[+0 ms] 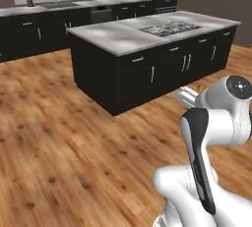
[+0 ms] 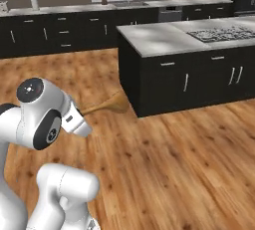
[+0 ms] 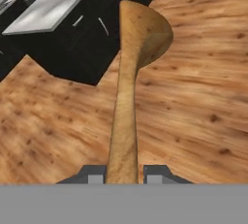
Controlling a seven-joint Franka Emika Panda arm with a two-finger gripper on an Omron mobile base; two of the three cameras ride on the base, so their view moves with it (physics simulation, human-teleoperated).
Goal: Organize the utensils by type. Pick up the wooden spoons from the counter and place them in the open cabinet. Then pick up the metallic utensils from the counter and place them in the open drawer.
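My gripper is shut on the handle of an orange-brown wooden spoon. The spoon's round bowl points away from the hand, out over the wood floor toward a black island. From the right base view the wooden spoon sticks out level from the white hand, well above the floor. The open cabinet, the open drawer and the metallic utensils are out of view.
A black kitchen island with a pale marble top and a cooktop stands ahead. Behind it a long counter with a sink runs along the back wall. Bare wood floor lies between me and the island.
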